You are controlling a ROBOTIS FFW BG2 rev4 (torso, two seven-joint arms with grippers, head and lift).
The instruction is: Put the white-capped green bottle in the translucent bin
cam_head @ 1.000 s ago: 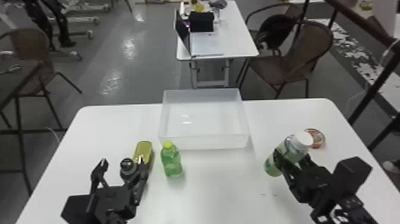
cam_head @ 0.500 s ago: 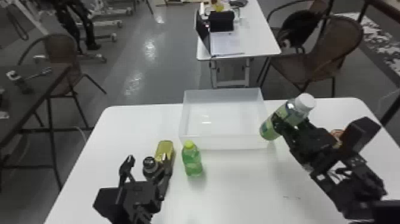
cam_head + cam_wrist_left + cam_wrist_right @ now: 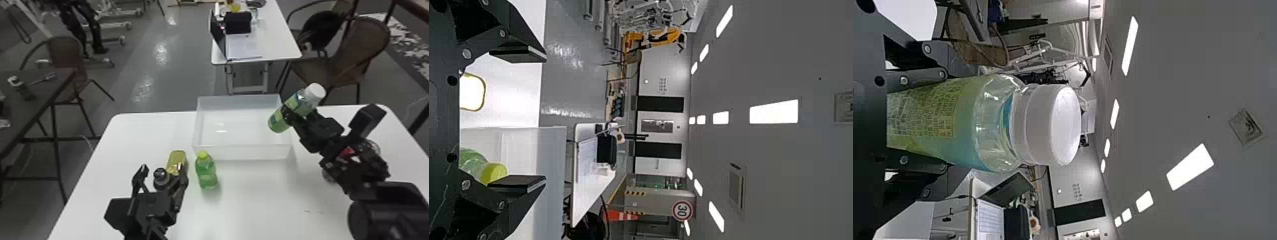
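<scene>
White-capped bottle [image 3: 295, 103] leans in the grasp of the right gripper [image 3: 296, 115] above a white table [image 3: 249, 198], its green body held between two black fingers [image 3: 915, 77]. Its white cap [image 3: 316, 92] stands clear beyond the fingertips, on the upper, right-hand end in the head view, while the base hangs free below the grip on the other side. The wrist camera on that arm shows a finger on each side of the body, with the shoulder and cap jutting out past them.

The base appears over the right side of the translucent bin [image 3: 242, 152], near its right wall; how high above the floor of the bin it hangs cannot be told.

At left, the left gripper [image 3: 163, 173] waits low over the near part of the table with its fingers spread apart. A dark-capped item [image 3: 161, 177], its lower part hidden, appears between them in the head view. A yellow tin [image 3: 177, 159] lies just beyond. A smaller green bottle with a yellow cap [image 3: 206, 172] stands upright beside the tin, in front of the bin's near left corner. Behind the table, a laptop [image 3: 218, 36] sits open on a second table [image 3: 281, 48].
</scene>
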